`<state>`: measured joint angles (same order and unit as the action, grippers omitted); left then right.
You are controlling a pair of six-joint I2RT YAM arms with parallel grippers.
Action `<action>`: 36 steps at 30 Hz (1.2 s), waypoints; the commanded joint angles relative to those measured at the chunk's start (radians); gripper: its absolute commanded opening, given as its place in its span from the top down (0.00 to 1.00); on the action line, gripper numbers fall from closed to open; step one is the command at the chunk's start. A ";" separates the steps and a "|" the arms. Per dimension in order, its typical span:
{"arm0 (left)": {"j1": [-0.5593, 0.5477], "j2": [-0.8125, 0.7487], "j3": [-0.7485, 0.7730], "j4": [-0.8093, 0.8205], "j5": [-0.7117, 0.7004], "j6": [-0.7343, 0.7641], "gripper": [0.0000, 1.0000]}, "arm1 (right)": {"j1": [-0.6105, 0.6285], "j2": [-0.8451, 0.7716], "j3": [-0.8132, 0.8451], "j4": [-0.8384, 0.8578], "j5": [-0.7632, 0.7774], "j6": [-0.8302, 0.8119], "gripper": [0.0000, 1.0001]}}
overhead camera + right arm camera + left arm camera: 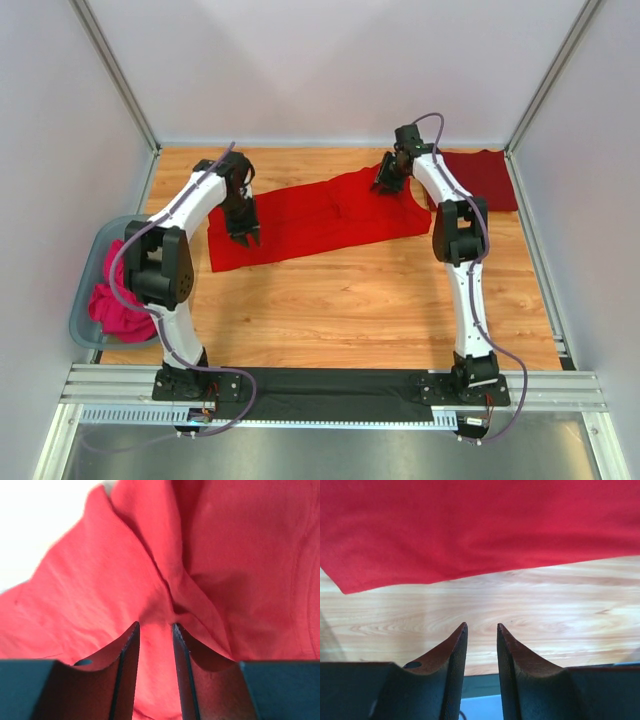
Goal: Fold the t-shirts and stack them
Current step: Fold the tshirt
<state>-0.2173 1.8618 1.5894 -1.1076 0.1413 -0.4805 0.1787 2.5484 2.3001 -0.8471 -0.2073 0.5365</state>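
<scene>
Top external view: the bright red t-shirt (320,215) lies spread out across the middle of the wooden table (350,310), running from centre left up toward the upper right. The darker maroon t-shirt (490,175) lies flat in the upper right corner, just beside it. My left claw (246,238) hangs over the red shirt's lower left part, near its edge. On the left wrist view its jaws stand partly apart with only bare wood showing between them, so it holds nothing; the shirt's hem crosses the upper part of that frame. My right claw (385,185) sits at the shirt's top edge, right of centre. On the right wrist view its jaws stand a little apart, and creases in the red cloth run together at the fingertips; I cannot tell whether a fold is pinched there. At far left, a pink cloth (115,305) sits in a clear bin (85,290).
</scene>
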 commanded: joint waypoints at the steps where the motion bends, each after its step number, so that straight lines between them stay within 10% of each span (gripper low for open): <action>1: -0.013 0.014 -0.065 0.017 -0.003 0.043 0.63 | -0.021 0.012 0.053 0.154 -0.131 -0.036 0.65; 7: -0.014 0.163 -0.037 0.020 -0.097 0.057 0.67 | -0.022 -0.086 0.058 0.117 -0.211 0.017 0.61; 19: -0.013 0.258 -0.017 0.017 -0.204 0.059 0.67 | -0.082 -0.487 -0.519 0.082 -0.038 0.082 0.64; 36: -0.013 0.097 -0.201 -0.054 -0.089 -0.072 0.66 | -0.165 -0.395 -0.611 0.106 0.085 0.063 0.70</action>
<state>-0.2295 2.0300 1.3914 -1.1328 0.0010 -0.5003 0.0063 2.1201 1.6821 -0.7620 -0.1429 0.6086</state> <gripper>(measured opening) 0.340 0.304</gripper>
